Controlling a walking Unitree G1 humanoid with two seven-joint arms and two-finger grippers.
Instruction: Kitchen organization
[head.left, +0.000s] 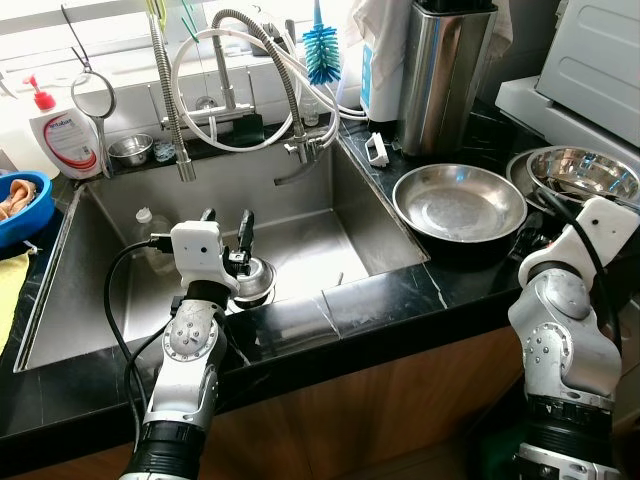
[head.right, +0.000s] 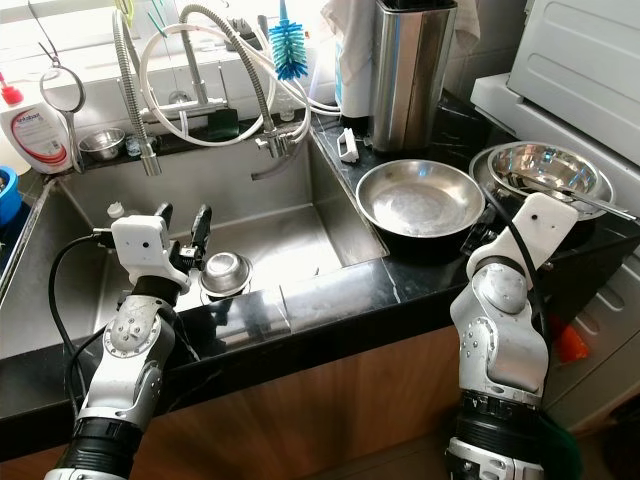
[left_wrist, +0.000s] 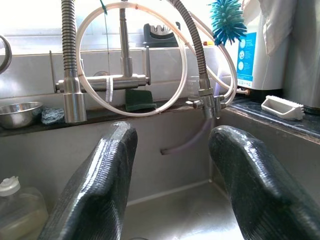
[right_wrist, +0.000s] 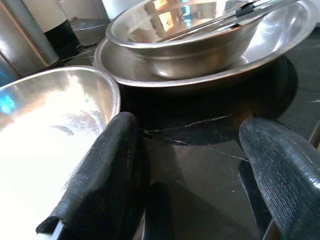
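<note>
My left gripper (head.left: 226, 224) hangs open over the steel sink (head.left: 90, 290), just above a small round steel strainer cup (head.left: 252, 276) on the sink floor. Nothing is between its fingers (left_wrist: 100, 185). A small clear bottle (head.left: 148, 222) stands in the sink's back left part. My right gripper (right_wrist: 190, 170) is open and low over the black counter, between a wide shallow steel pan (head.left: 460, 203) and a stack of steel bowls (head.left: 583, 175) with tongs across the top. Its fingers (right_wrist: 100, 170) hold nothing.
A spring faucet with white hoses (head.left: 225, 90) arches over the sink's back. On the ledge stand a soap bottle (head.left: 62, 135) and a small steel bowl (head.left: 131, 150); a blue brush (head.left: 321, 50) hangs above. A tall steel canister (head.left: 445, 70) stands behind the pan. A blue bowl (head.left: 20, 200) sits far left.
</note>
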